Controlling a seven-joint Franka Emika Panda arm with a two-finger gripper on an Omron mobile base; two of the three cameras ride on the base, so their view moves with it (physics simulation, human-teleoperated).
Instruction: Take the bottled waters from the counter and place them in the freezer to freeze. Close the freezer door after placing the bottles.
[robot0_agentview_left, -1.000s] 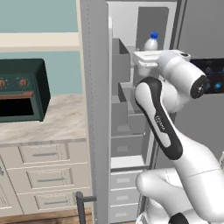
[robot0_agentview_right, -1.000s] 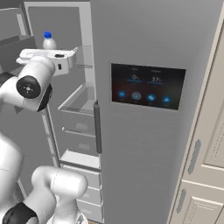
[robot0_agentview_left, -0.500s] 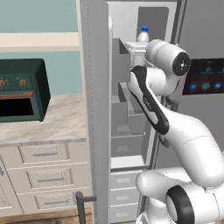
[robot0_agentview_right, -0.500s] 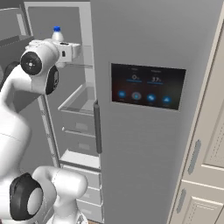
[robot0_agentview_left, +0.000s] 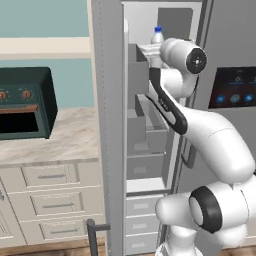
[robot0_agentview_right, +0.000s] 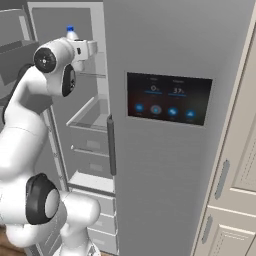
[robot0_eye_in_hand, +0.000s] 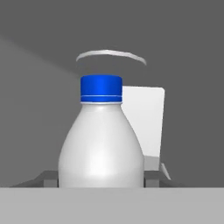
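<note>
Up at the top of the open freezer (robot0_agentview_left: 150, 125), the claw (robot0_eye_in_hand: 101, 186) is closed round the body of the whitish bottle (robot0_eye_in_hand: 101, 144), blue cap (robot0_eye_in_hand: 101, 89) upright, as the hand view shows from close in. Over the last second the arm has swung the bottle away from the front of the door with the dark display panel (robot0_agentview_right: 167, 97) and carried it deeper into the upper left compartment, so the bottle (robot0_agentview_left: 157, 36) now stands just above the top shelf region, with the wrist in front of it. The right base view agrees: the cap (robot0_agentview_right: 70, 30) peeks over the white wrist just inside the opening. I judge this the placing step for the first bottle, with lowering and release not yet done; whether its base touches a shelf I cannot tell. The freezer door (robot0_agentview_left: 107, 130) stands wide open, edge-on beside the beige bench (robot0_agentview_left: 60, 137) and the green toaster oven (robot0_agentview_left: 25, 102). Closing it remains.
</note>
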